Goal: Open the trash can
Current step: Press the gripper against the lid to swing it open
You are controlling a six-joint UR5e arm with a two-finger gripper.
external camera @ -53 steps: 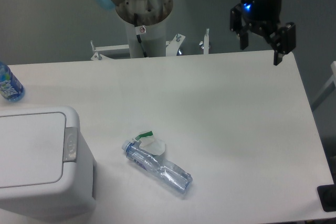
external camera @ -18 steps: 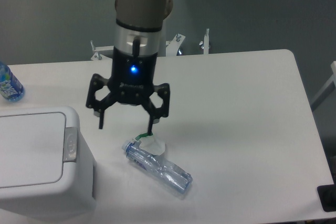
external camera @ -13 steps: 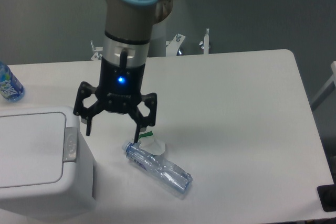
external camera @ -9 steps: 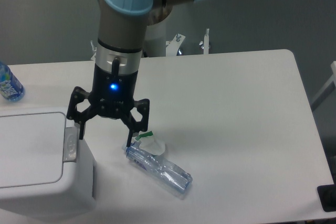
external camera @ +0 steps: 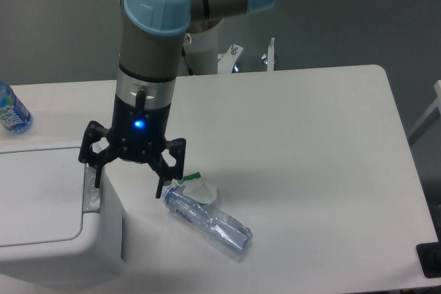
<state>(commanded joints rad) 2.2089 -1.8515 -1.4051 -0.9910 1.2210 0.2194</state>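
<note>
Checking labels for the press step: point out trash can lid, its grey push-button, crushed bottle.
trash can lid (external camera: 38, 194), fixed camera, flat top centre
grey push-button (external camera: 90, 196), fixed camera, visible lower part
crushed bottle (external camera: 207, 220), fixed camera, mid body

one trash can (external camera: 48, 218), two bottles, one crushed clear bottle (external camera: 207, 220), one blue-labelled bottle (external camera: 12, 111), one gripper (external camera: 128, 182), one table (external camera: 303, 163)
</note>
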